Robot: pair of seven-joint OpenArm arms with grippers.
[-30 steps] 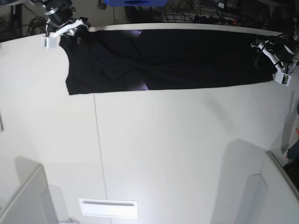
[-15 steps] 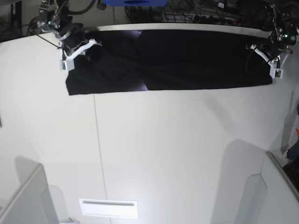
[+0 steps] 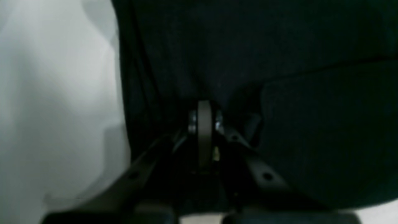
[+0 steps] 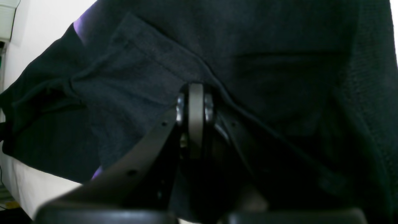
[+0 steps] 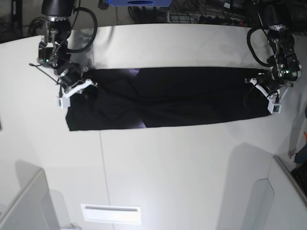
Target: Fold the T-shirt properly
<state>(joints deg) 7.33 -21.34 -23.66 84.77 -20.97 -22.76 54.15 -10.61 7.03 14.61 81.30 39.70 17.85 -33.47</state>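
Note:
The black T-shirt lies as a long folded band across the white table, with small purple slivers of print showing at its edges. My right gripper is shut on the band's left end; in the right wrist view its fingers pinch black cloth. My left gripper is shut on the band's right end; in the left wrist view its fingers are closed in dark cloth.
A blue object and cables lie beyond the table's far edge. A white slotted plate sits near the front. Grey panels stand at the front left and front right corners.
Both grippers have pulled the shirt band toward the front of the table, away from the far edge. The band stays stretched between them.

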